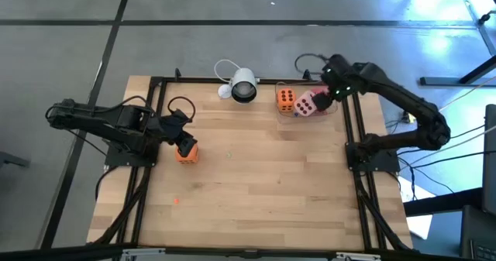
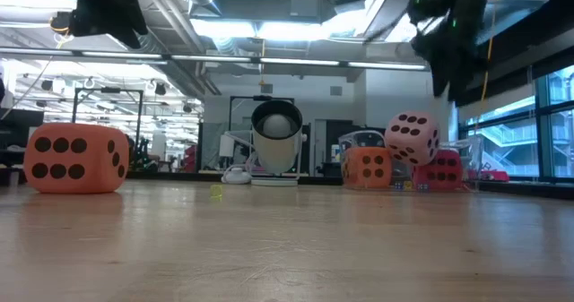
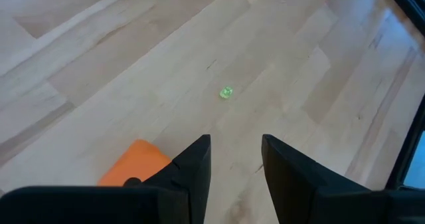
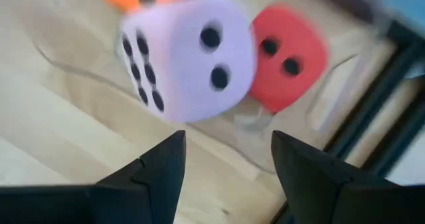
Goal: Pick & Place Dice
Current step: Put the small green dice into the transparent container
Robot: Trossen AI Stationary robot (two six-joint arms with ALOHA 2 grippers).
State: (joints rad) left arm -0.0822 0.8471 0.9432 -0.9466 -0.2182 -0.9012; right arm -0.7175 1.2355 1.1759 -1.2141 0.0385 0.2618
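Sitting tilted in the far right corner of the pale wooden bench [image 1: 256, 176], the soft pink cube die with dark dots [image 1: 307, 104] leans over a red die [image 4: 289, 56] just behind it, the two touching or nearly so. An orange die of the same kind [image 1: 286, 98] stands just beside them toward the middle, and all three lie within a clear, shallow tray [image 4: 86, 68] that reaches close to the black frame rail [image 1: 353, 121] on the bench's right edge.

Near the left edge a second orange die [image 1: 186, 152] rests alone on the wood, with the black rail close on its outer side. Between the two groups the broad middle and the whole near half of the bench lie open, marked only by a tiny green speck [image 3: 226, 92] and a tiny orange-red one. A white round lamp with a dark inside [image 1: 243, 87] stands at the far edge, near the tray.

Above the pink die, the right tool [image 1: 333, 93] hangs with its fingers spread apart and nothing between them, clear of the die. Over the lone orange die, the left tool [image 1: 180, 131] hovers with fingers parted, holding nothing.
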